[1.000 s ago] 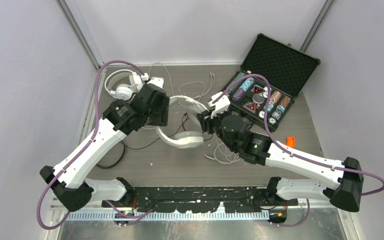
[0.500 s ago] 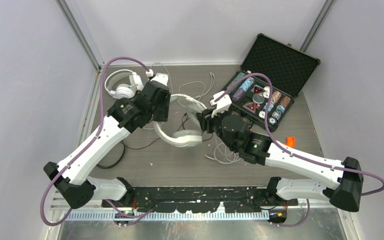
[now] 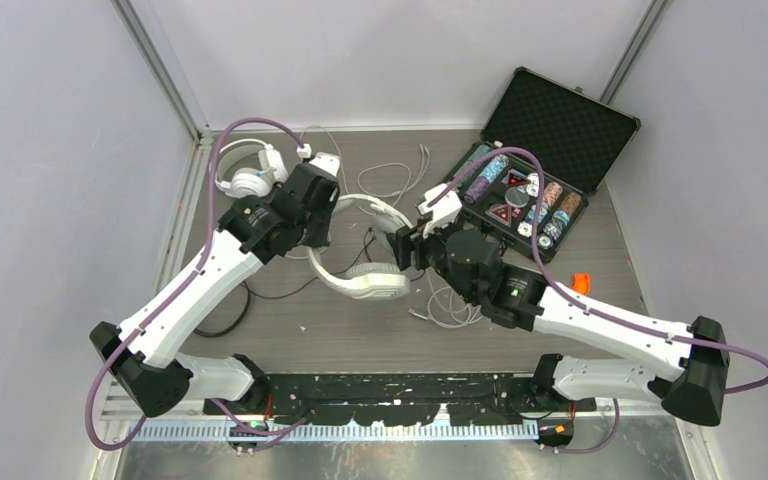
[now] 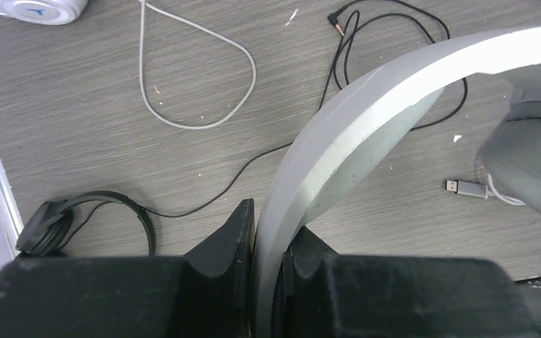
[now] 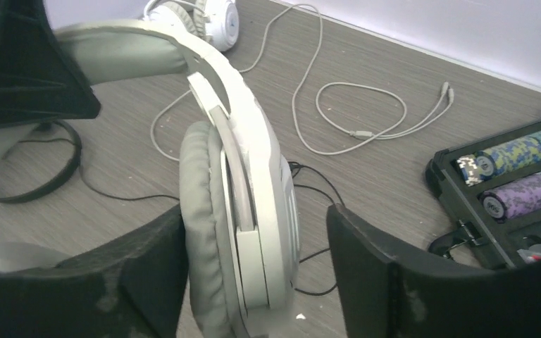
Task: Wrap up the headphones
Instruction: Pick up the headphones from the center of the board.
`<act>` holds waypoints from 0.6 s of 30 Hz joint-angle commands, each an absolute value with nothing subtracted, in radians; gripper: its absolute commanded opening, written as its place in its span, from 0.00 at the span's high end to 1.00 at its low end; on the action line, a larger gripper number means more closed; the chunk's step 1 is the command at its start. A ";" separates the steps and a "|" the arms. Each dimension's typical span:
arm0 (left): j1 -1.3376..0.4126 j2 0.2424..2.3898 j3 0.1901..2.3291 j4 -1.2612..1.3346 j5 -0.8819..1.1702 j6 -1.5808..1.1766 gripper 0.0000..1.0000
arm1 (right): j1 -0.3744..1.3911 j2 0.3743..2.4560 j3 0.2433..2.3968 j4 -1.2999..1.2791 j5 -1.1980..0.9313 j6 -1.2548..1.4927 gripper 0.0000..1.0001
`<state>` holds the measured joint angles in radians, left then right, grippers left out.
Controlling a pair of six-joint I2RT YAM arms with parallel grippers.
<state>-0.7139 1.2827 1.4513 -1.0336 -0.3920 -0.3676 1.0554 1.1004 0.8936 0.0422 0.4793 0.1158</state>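
One pair of white headphones (image 3: 365, 280) hangs between my two grippers at mid-table. My left gripper (image 4: 271, 239) is shut on its headband (image 4: 366, 105), both fingers pressed flat against it. My right gripper (image 5: 253, 222) stands open around one padded ear cup (image 5: 236, 211): the left finger touches the cushion, and a gap separates the right finger from the shell. A second white headset (image 3: 245, 172) lies at the far left. The small black headset (image 4: 77, 218) lies on the table by the left edge, its thin black cable (image 4: 394, 42) trailing under the held headband.
The open black case of poker chips (image 3: 550, 150) sits at the far right, close to my right arm. Loose white cables (image 5: 359, 120) sprawl over the back of the table, and a coil with a USB plug (image 4: 465, 187) lies below the headphones. A small orange object (image 3: 581, 283) lies at the right.
My left gripper has closed onto the headband. My right gripper has opened, releasing its squeeze on the ear cup. The headphones have shifted slightly toward the front.
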 commanded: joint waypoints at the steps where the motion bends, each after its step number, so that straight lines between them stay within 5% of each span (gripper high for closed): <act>1: -0.664 1.241 1.452 -0.967 -0.315 -0.372 1.00 | 1.061 0.999 0.895 0.050 0.398 0.129 0.23; 5: -0.598 1.225 1.456 -0.963 -0.227 -0.365 1.00 | 1.061 0.910 0.844 0.021 0.317 0.112 0.14; 18: -0.452 1.225 1.714 -1.148 -0.081 -0.387 1.00 | 1.034 0.816 0.820 -0.025 0.176 -0.037 0.11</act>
